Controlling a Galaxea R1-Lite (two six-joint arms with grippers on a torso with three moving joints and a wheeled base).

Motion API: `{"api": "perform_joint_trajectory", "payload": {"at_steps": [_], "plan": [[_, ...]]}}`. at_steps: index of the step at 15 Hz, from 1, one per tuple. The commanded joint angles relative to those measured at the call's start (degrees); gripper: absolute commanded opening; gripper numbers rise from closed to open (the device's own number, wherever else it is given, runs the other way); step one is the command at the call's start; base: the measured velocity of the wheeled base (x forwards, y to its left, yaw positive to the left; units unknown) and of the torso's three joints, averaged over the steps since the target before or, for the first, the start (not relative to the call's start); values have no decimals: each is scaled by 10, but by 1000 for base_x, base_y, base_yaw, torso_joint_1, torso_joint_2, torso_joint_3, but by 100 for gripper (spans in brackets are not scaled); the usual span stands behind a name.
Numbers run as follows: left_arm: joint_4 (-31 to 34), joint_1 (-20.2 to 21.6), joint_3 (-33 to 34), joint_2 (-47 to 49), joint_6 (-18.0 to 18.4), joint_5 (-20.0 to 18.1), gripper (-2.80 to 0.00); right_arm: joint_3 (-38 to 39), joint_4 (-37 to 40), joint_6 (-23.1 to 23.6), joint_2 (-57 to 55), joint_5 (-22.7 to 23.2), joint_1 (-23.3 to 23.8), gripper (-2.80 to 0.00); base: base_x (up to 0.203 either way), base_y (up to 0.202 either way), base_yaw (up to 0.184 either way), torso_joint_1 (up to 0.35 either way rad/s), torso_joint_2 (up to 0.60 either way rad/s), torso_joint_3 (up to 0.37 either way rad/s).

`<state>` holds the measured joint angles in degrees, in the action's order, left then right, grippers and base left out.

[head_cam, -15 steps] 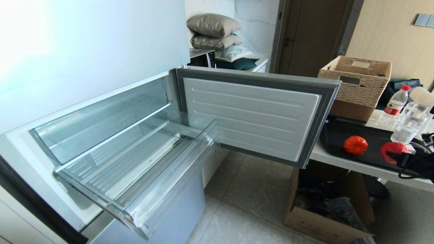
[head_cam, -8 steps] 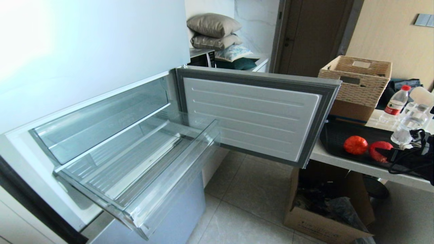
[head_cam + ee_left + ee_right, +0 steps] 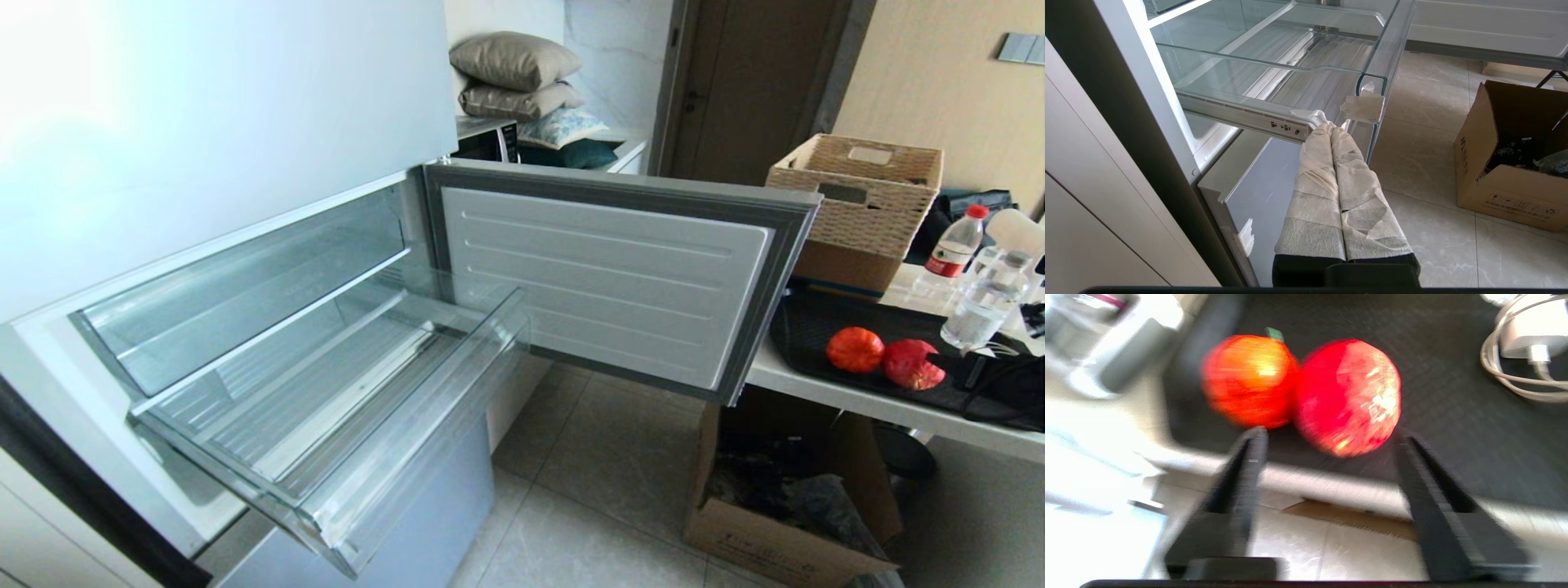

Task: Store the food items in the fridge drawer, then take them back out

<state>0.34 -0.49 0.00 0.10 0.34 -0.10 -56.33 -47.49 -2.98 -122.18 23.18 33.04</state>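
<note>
A tiled kitchen floor (image 3: 620, 457) is seen below an open fridge whose white-lined compartment door (image 3: 612, 269) is swung wide toward a white table (image 3: 824, 392) on the right. The wide, shallow, transparent plastic fridge drawer (image 3: 326, 392) is pulled out over the frosted blue-grey lower fridge front (image 3: 424, 514), and nothing is seen lying on its ribbed clear floor. A black textured tray (image 3: 808, 327) is set at the table's front edge, and both food items are found on it: the orange-red, slightly flattened, ribbed tomato-like fruit (image 3: 855, 349) and the plain red apple-like fruit (image 3: 913, 364), which are touching each other near the tray's front edge. The right gripper (image 3: 1331, 437) is held just off that front edge, its two black fingers (image 3: 1249, 457) spread apart with the red fruit in front of the gap; neither fruit is gripped. The left gripper (image 3: 1333, 127), wrapped in pale tape, is held with its jaws pressed together below the drawer's near corner, with nothing between them. A woven basket (image 3: 857, 196) and clear water bottles (image 3: 984, 298) are placed further back on the table, and an open cardboard box (image 3: 775, 523) is seen on the floor beneath it.
</note>
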Motion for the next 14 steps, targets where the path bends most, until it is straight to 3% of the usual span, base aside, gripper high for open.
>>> {"api": "perform_joint_trajectory", "payload": {"at_steps": [1,4,6,14], "plan": [[0,0,0,1,0,0,-280,77,-3,-7,129,-4,-9,-280,0,0,0,0,0,0],[0,0,0,1,0,0,-280,235,-7,-7,254,-68,-54,-280,0,0,0,0,0,0],[0,0,0,1,0,0,-280,301,-9,20,318,-103,-75,-280,0,0,0,0,0,0],[0,0,0,1,0,0,-280,397,-7,60,461,-115,-82,-280,0,0,0,0,0,0]]}}
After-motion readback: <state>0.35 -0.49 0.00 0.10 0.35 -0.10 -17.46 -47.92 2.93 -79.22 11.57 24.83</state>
